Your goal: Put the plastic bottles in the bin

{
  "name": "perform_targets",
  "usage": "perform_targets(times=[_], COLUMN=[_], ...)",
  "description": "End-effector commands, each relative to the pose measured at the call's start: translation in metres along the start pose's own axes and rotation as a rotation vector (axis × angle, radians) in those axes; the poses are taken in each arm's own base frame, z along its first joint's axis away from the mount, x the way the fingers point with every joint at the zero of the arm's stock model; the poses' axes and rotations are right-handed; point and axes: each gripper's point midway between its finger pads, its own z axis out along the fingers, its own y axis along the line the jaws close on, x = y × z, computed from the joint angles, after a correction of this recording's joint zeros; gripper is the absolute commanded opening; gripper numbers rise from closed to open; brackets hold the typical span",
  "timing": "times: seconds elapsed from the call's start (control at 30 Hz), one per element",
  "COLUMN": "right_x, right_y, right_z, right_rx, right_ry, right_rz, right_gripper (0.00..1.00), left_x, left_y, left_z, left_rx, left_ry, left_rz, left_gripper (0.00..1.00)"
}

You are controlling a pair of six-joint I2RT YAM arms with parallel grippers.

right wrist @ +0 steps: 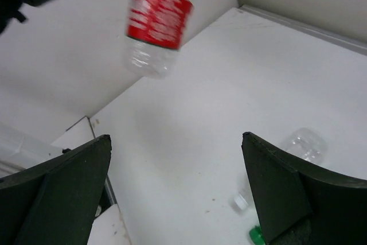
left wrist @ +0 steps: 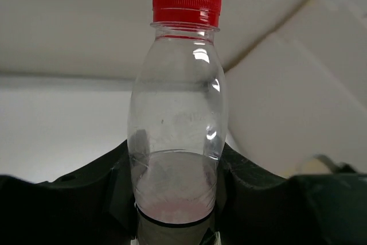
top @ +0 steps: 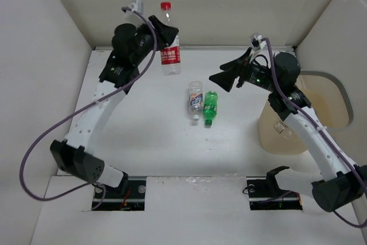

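Left claw (left wrist: 175, 190) is clamped on the red-cap bottle (left wrist: 178, 113), around the middle of the body, with a dark finger (left wrist: 109, 193) pressed in on either side. The bottle stands upright in the grip, cap up. In the right wrist view its base looks to be off the bench (top: 143, 142). So the pick is done imo, and the step in hand is the handover to the right claw.

The bin sits at the right side of the bench, well apart from the left claw, and the right arm (top: 309, 132) crosses in front of it in the top view. Right claw (top: 226, 77) hangs with its fingers wide apart, holding nothing, between the held bottle and the bin. That's the thing I'd watch, since a straight swing across goes right through it. I'd hand the bottle to it, since it's gaping and pointed that way.

The grip is about midway up a light, thin bottle, so it could pivot or pop out on a quick swing. Go slow and level, and only let go once the right claw has hold of the bottle.

Mid-bench lie a clear bottle (top: 195, 98) and a green bottle (top: 210, 107), side by side, near the right claw. Neither is binned yet. Can't see into the bin from here.
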Motion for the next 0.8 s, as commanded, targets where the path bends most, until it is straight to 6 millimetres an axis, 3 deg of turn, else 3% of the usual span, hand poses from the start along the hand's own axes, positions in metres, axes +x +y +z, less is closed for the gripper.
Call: perform_targets(times=[0.0, 0.07, 0.1, 0.17, 0.2, 0.33, 0.53, 0.7, 0.77], right_x=[-0.043, -0.04, -0.049, -0.049, -0.054, -0.054, -0.059, -0.049, -0.05], right_y=[0.036, 0.052, 0.064, 0.074, 0.087, 0.102, 0.111, 0.107, 0.117], right_z=[0.013, 0.019, 0.018, 0.023, 0.022, 0.036, 0.067, 0.105, 0.11], right_rx=[-0.135, -0.216, -0.262, -0.324, -0.372, -0.438, -0.445, -0.436, -0.482], right_ry=[-0.121, -0.112, -0.15, -0.153, -0.186, -0.19, -0.209, -0.189, -0.177], right_rz=[-0.099, -0.097, -0.126, -0.107, -0.128, -0.106, -0.077, -0.045, -0.049], right_gripper=[0.99, 0.99, 0.99, 0.99, 0.99, 0.99, 0.99, 0.99, 0.97], left_x=[-0.029, -0.037, -0.041, -0.041, -0.042, -0.041, -0.033, -0.022, -0.016], left_y=[-0.089, -0.121, -0.131, -0.148, -0.153, -0.169, -0.176, -0.173, -0.175], left_z=[-0.044, -0.07, -0.079, -0.094, -0.102, -0.125, -0.135, -0.126, -0.124], left_rx=[0.393, 0.542, 0.589, 0.687, 0.714, 0.839, 0.916, 0.918, 0.928], left_ry=[-0.073, -0.093, -0.099, -0.095, -0.103, -0.094, -0.057, -0.035, -0.014], left_rz=[0.056, 0.085, 0.078, 0.091, 0.089, 0.078, 0.038, 0.019, 0.018], left_gripper=[0.0, 0.0, 0.0, 0.0, 0.0, 0.0, 0.0, 0.0, 0.0])
